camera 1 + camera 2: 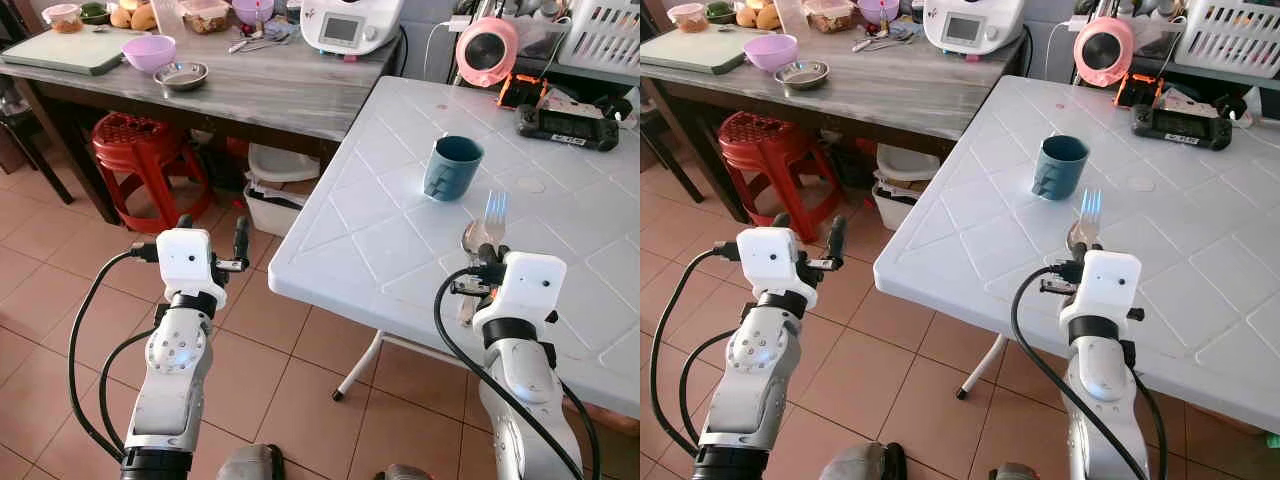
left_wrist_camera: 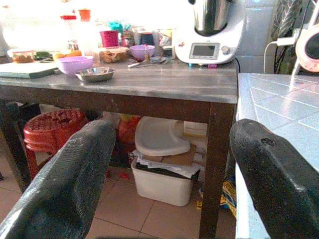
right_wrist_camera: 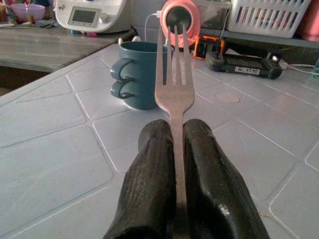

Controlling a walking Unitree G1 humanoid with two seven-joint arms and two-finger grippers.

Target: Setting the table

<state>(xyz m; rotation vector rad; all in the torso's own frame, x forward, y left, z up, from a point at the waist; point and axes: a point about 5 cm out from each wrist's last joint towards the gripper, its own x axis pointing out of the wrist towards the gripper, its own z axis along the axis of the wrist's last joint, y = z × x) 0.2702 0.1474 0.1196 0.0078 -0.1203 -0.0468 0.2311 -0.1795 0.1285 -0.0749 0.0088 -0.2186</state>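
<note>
Right gripper pinches a fork by its handle, tines pointing past the blue mug, above the white table. Thin, stiff, slick metal, likely to swivel unless gripped mid-handle. Left gripper hangs wide apart, empty, over the floor.

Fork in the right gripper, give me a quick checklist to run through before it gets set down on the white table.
1. Grip: right gripper fingers shut on the fork handle, tines pointing forward. Ok.
2. Fork over the white table, not past its edge. Ok.
3. Blue mug stands ahead and to the left of the tines, apart from them. Ok.
4. A spoon lies beside the fork; whether they touch: cannot tell.
5. Left gripper open over the floor, off the table, holding nothing. Ok.
6. Gap between fork and tabletop: cannot tell.
</note>
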